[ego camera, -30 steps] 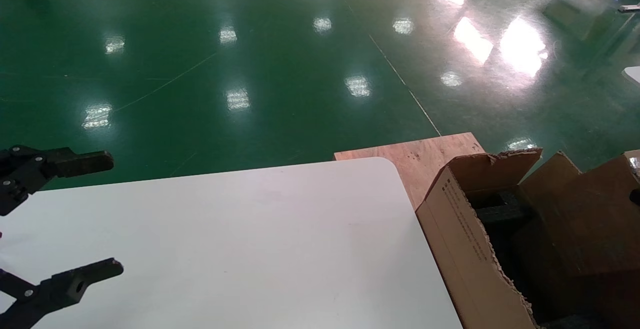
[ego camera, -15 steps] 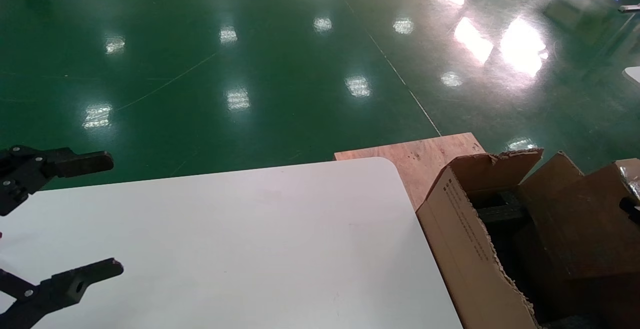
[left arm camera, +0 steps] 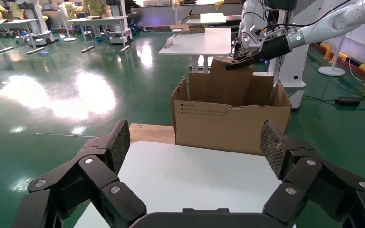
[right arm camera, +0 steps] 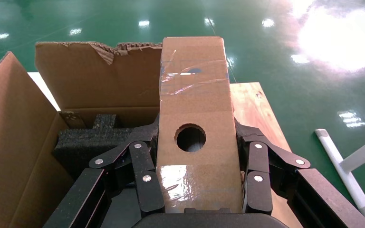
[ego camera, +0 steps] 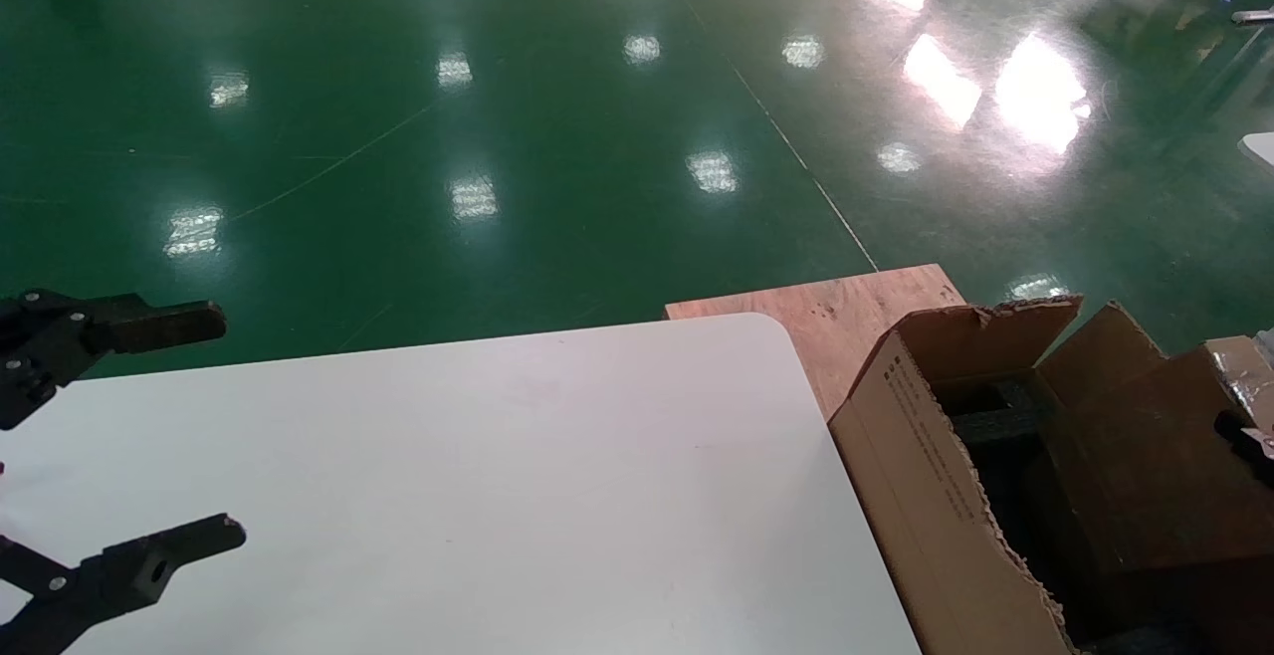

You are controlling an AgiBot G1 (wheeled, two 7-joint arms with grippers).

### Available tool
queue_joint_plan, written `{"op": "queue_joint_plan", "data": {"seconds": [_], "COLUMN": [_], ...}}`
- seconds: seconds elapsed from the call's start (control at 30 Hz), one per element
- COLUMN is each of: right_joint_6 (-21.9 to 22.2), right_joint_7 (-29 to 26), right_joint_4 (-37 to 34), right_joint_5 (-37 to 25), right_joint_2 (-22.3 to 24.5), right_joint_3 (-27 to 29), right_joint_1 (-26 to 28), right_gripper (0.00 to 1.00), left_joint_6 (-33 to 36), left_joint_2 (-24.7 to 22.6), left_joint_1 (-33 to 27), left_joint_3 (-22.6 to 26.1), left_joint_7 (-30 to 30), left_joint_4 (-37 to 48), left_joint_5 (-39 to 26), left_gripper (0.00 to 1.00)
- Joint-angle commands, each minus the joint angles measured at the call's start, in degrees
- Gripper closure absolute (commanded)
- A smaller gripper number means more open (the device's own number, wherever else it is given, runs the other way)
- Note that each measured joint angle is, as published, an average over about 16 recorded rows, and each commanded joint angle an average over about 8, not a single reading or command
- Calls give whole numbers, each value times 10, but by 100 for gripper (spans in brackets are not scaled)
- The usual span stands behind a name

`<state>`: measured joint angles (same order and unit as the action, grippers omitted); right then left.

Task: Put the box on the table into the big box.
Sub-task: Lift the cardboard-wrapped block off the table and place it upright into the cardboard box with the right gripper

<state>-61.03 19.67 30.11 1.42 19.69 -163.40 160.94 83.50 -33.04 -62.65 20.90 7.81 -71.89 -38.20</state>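
The small holed box [right arm camera: 193, 128] is off the tabletop [ego camera: 478, 496] and pinched in the right claw [right arm camera: 197, 180], whose fingers press on its two long side faces. It hangs directly over the open mouth of the big carton [left arm camera: 230, 121], just above the dark foam [right arm camera: 92, 142] that lines the carton's inside. The box's long axis runs straight out from the claw, so its far end leads towards the carton's torn rear flap [right arm camera: 95, 71], and its holed narrow face is turned to the wrist camera. In the left wrist view the right arm reaches over the carton's far rim from above, with the box tipped down into the opening. My judgement: the coming move is a short descent and a release, since the box already lies within the carton's walls. The left claw [ego camera: 139, 436] idles spread wide over the tabletop's edge, well apart from the carton
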Motion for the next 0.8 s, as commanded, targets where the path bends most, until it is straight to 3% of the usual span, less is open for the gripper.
{"op": "queue_joint_plan", "data": {"seconds": [0.03, 0.4, 0.8], "right_joint_6": [0, 1, -29], "right_joint_7": [-6, -30, -36], "right_joint_4": [-3, -5, -8], "right_joint_5": [-19, -76, -84], "right_joint_2": [4, 13, -4], "right_joint_3": [1, 17, 36], "right_joint_1": [12, 32, 29], "right_gripper": [100, 100, 100], "left_joint_6": [0, 0, 0], "left_joint_2": [0, 0, 0], "left_joint_1": [0, 0, 0], "left_joint_3": [0, 0, 0], "left_joint_7": [0, 0, 0], "left_joint_4": [0, 0, 0], "left_joint_5": [0, 0, 0], "left_gripper": [0, 0, 0]}}
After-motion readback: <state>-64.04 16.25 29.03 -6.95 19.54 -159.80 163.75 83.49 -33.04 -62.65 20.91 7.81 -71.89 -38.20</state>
